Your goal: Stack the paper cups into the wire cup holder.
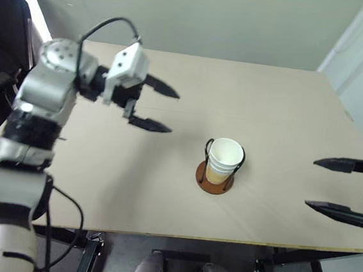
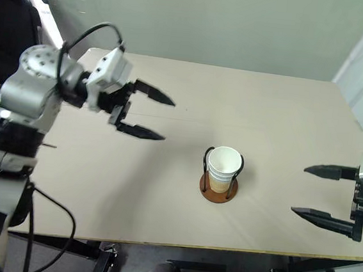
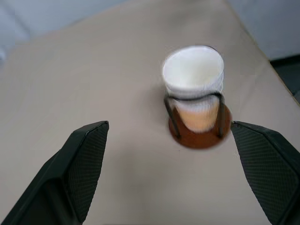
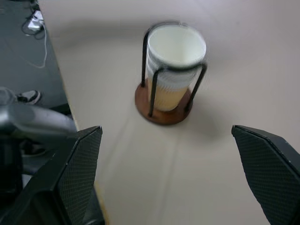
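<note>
The paper cups (image 1: 223, 160) stand nested in one stack inside the wire cup holder (image 1: 214, 178), a brown disc base with black wire loops, near the middle of the table. The stack's white rim rises above the loops. My left gripper (image 1: 163, 110) hovers open to the left of the holder, well apart from it, with nothing between its fingers. At the table's right edge my right gripper (image 1: 320, 184) is open and empty too, pointing towards the holder. Both wrist views look at the cup stack (image 3: 194, 79) (image 4: 174, 61) from a distance.
The pale wooden table (image 1: 287, 107) stretches wide around the holder. Its front edge runs well in front of the holder. Past the table's edge the right wrist view shows dark floor with cables (image 4: 33, 23).
</note>
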Robot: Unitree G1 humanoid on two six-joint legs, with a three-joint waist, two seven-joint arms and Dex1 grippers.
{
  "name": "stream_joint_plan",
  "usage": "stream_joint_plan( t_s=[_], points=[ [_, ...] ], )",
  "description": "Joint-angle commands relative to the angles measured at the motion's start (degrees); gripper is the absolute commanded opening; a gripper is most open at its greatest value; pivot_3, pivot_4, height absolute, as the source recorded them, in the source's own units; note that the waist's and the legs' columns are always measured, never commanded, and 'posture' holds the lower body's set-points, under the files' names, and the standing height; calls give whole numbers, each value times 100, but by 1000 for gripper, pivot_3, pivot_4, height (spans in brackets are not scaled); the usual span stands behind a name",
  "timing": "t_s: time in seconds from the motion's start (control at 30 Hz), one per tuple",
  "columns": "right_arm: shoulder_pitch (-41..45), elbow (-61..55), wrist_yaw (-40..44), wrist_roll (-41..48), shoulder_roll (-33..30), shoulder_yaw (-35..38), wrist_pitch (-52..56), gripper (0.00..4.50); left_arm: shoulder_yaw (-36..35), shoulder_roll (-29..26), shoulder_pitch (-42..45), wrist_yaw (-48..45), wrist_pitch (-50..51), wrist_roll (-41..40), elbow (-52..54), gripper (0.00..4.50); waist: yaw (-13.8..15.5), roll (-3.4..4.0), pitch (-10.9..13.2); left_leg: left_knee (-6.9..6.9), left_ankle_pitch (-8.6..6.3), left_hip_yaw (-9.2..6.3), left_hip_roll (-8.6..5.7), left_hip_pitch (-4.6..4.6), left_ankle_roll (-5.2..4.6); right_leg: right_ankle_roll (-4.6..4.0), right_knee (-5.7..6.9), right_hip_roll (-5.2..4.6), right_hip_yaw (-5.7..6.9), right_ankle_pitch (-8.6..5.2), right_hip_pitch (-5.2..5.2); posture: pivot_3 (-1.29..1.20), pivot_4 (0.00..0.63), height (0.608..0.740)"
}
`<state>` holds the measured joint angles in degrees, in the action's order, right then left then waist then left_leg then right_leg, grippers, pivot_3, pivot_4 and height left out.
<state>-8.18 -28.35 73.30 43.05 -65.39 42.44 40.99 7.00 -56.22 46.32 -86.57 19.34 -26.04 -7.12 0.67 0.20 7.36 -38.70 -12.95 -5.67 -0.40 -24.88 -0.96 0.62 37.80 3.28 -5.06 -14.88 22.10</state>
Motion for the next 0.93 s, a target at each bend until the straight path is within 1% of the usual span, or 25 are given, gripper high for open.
stream_joint_plan(
  t_s=[0.03, 0.1, 0.17, 0.23, 0.3, 0.33, 0.4, 0.47, 0.57, 0.7, 0.93],
  points=[
    [-48, 494, 142, -125, 105, 174, -204, 4500, -970, -523, -1246, 291, 763, -547, 1122, 4462, -21, -5, 0, 1, 0, 4, 0, 1, 0, 3, -1, 0, -4, -2, 3, 0, 150, 740],
    [0, 796, 232, -206, 106, 41, -355, 4500, -1440, -545, -1621, 516, 1195, -958, 1390, 4462, 33, -24, 11, -3, -2, 2, 1, -3, -5, 2, 4, -2, -3, -3, 6, 0, 150, 740],
    [162, 1122, 304, -262, 65, -127, -492, 4500, -1774, -541, -2067, 677, 1304, -1050, 1464, 4462, 92, -23, 8, -5, -7, -13, 0, -2, -28, -21, 6, -2, 5, 11, 5, 0, 150, 740],
    [381, 1413, 376, -322, 9, -324, -631, 4500, -2028, -469, -2522, 856, 1276, -1000, 1521, 4462, 83, -9, 1, 1, -11, -9, 0, 31, -33, -41, 5, -6, 5, 21, -15, 0, 150, 740],
    [654, 1634, 416, -313, -30, -511, -706, 4500, -2240, -342, -2821, 1085, 1310, -1027, 1603, 4462, 47, 1, -5, 22, -15, 6, -4, 95, -31, -76, 4, -14, 2, -2, -70, 0, 150, 740],
    [766, 1700, 432, -308, -45, -606, -723, 4500, -2372, -265, -2961, 1204, 1330, -1075, 1672, 4462, 37, 2, -5, 31, -12, 7, -4, 108, -27, -116, 7, -13, -1, -25, -77, 0, 150, 740],
    [965, 1822, 459, -348, -56, -803, -784, 4500, -2586, -117, -3121, 1443, 1422, -1200, 1805, 4462, 15, 1, -5, 47, 6, 6, 0, 111, -11, -125, 16, -8, -2, -21, -69, 0, 150, 740],
    [1146, 1900, 468, -362, -49, -982, -826, 4500, -2722, -42, -3263, 1636, 1502, -1272, 1924, 4462, 5, 0, -5, 50, 9, 3, 4, 111, -6, -122, 22, -1, 0, -17, -65, 0, 150, 740],
    [1402, 1954, 431, -366, -35, -1223, -825, 4500, -2849, 6, -3439, 1814, 1554, -1335, 2101, 4462, -14, 2, -6, 62, 5, 5, 5, 111, -2, -90, 21, -1, 0, 0, -61, 0, 150, 740],
    [1644, 1955, 386, -340, 2, -1446, -790, 4500, -2962, -57, -3556, 1948, 1659, -1446, 2252, 4462, -14, 3, -6, 73, -2, 6, 6, 105, 2, -89, 20, -1, 1, -1, -54, 0, 150, 740],
    [1774, 1970, 348, -334, 69, -1638, -752, 4500, -3042, -118, -3684, 2102, 1838, -1594, 2471, 4462, -12, 3, -6, 83, -4, 5, 8, 91, 5, -91, 15, -1, 4, -2, -40, 0, 150, 740]
  ],
)
